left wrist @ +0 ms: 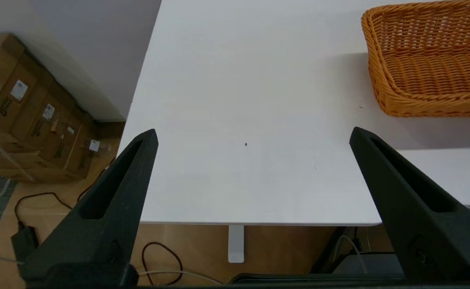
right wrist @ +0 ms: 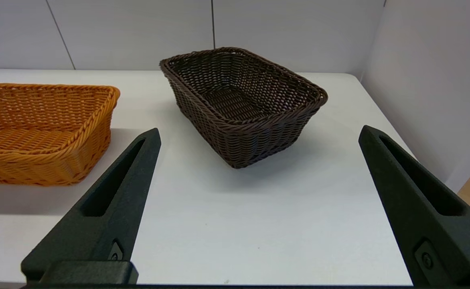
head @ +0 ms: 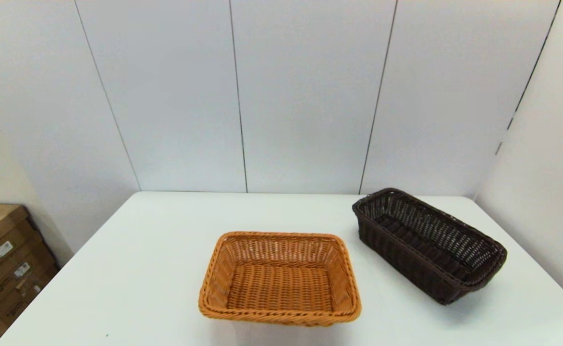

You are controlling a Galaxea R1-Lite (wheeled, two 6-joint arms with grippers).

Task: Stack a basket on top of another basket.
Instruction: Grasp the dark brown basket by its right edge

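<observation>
The dark brown basket [head: 428, 242] sits empty at the right of the white table [head: 147, 269], turned at an angle; the right wrist view shows it too [right wrist: 243, 102]. The orange basket [head: 280, 278] rests empty near the table's front middle, apart from the dark one, and appears in both wrist views [left wrist: 431, 60] [right wrist: 42, 128]. Neither arm shows in the head view. My left gripper [left wrist: 253, 134] hangs open over the table's front left edge. My right gripper [right wrist: 259, 134] is open, low over the table in front of the dark basket, nothing between its fingers.
Cardboard boxes [head: 3, 259] stand on the floor left of the table, also seen from the left wrist [left wrist: 30, 116], with cables on the floor [left wrist: 38, 200]. White wall panels close the back and right side of the table.
</observation>
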